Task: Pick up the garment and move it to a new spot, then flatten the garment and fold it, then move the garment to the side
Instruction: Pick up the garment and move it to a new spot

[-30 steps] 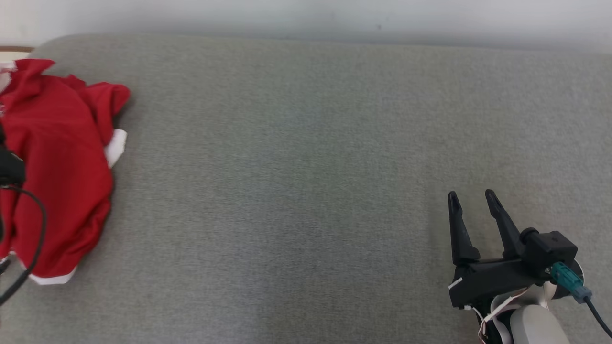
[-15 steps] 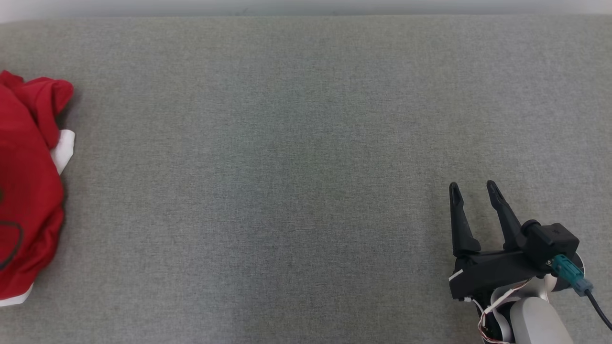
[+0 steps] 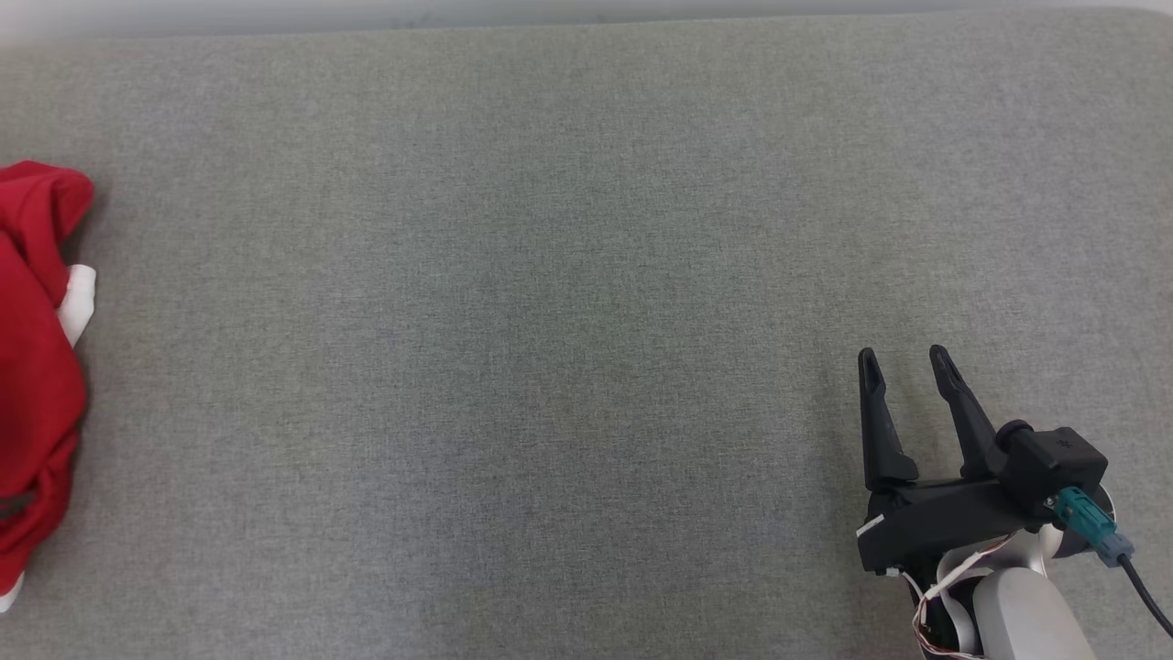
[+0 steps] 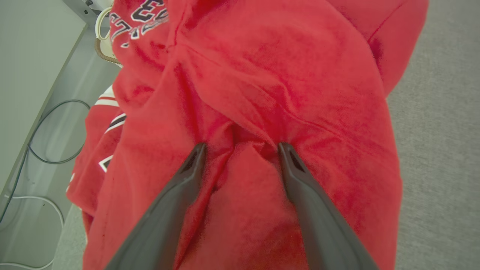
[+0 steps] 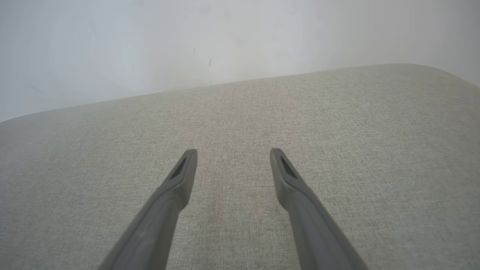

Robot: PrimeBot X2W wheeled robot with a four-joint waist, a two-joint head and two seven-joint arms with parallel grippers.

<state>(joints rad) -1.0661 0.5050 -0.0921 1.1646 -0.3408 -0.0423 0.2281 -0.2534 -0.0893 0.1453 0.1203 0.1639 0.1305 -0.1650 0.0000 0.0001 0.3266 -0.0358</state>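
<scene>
The garment (image 3: 37,367) is a crumpled red shirt with white trim and printed lettering, lying at the far left edge of the grey surface in the head view. In the left wrist view the garment (image 4: 262,86) spreads under my left gripper (image 4: 242,148), whose open fingers press their tips into a fold of the red cloth, a ridge of fabric between them. My right gripper (image 3: 903,359) stands open at the lower right of the head view, far from the shirt. In the right wrist view the right gripper (image 5: 232,153) hovers open over bare grey fabric.
The grey upholstered surface (image 3: 550,321) stretches wide between the shirt and my right arm. A pale wall (image 5: 187,45) runs behind it. Off the surface's left end, the left wrist view shows the floor with dark and white cables (image 4: 56,150).
The head camera has swung right, so the shirt has slid toward the left edge of the picture and my left arm has come down onto the cloth. The right gripper has moved a little away from the shirt, still open.
</scene>
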